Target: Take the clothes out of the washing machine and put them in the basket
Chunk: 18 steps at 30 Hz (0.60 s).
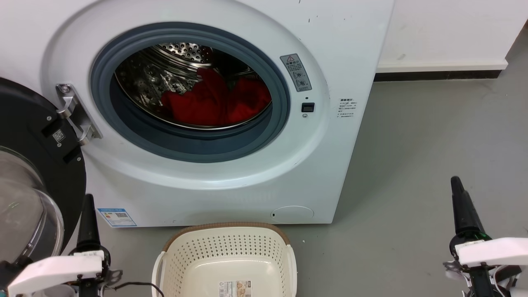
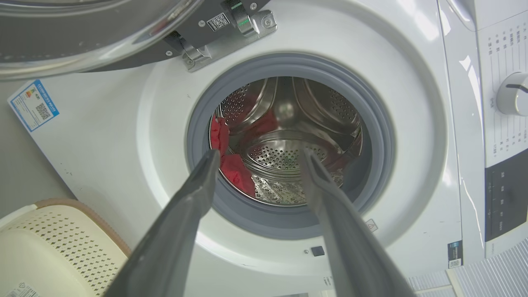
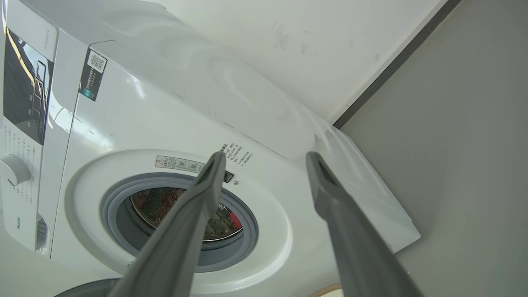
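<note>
I see the clothes (image 1: pixel 214 101) heaped low inside the washing machine (image 1: pixel 330 144), spread side to side. My left gripper (image 2: pixel 260 152), fingers apart and empty, faces the machine's opening squarely. My right gripper (image 3: pixel 266 154), also apart and empty, aims past its edge. I'd lead left.

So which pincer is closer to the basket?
Left. The left pincer is just left of the basket; the right pincer is much farther off, to its right.

Smooth grey floor (image 1: pixel 420 156), white wall (image 1: pixel 449 29), dark skirting strip (image 1: pixel 437 76)
</note>
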Motion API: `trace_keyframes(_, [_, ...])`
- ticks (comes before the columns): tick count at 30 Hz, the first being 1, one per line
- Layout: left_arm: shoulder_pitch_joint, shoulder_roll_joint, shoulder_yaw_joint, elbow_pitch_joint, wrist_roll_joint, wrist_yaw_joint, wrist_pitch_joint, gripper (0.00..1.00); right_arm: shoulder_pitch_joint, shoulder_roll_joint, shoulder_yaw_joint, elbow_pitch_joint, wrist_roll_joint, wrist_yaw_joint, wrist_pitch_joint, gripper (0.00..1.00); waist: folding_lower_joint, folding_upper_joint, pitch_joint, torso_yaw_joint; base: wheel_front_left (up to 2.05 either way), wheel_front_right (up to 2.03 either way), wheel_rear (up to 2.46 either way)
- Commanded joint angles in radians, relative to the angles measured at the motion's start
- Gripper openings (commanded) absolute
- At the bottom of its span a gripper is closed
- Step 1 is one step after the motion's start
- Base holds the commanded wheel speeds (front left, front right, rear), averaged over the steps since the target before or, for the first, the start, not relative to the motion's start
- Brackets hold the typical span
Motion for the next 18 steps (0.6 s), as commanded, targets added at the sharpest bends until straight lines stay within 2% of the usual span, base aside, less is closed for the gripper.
trace_keyframes(1, [-0.027, 0.003, 0.006, -0.044, 0.039, 0.009, -0.008, 1.0, -0.015, -0.004, 0.002, -0.038, -0.062, 0.0, -0.01, 1.0, 0.0, 0.0, 0.001, 0.0, 0.0, 0.0, 0.0])
trace_keyframes(8, [-0.002, 0.003, -0.063, -0.169, 0.218, 0.07, -0.033, 1.0, -0.016, -0.004, 0.023, -0.118, -0.257, 0.0, -0.036, 1.0, 0.0, 0.0, 0.007, 0.001, 0.0, 0.0, 0.0])
trace_keyframes(12, [0.008, 0.003, -0.109, -0.214, 0.299, 0.124, -0.047, 1.0, -0.015, -0.004, 0.04, -0.156, -0.35, 0.0, -0.049, 1.0, 0.0, 0.0, 0.01, 0.0, 0.0, 0.0, 0.0])
trace_keyframes(18, [0.024, 0.003, -0.184, -0.252, 0.424, 0.138, -0.066, 1.0, -0.007, -0.005, 0.058, -0.187, -0.465, 0.0, -0.069, 1.0, 0.0, 0.0, 0.013, -0.002, 0.0, 0.0, 0.0])
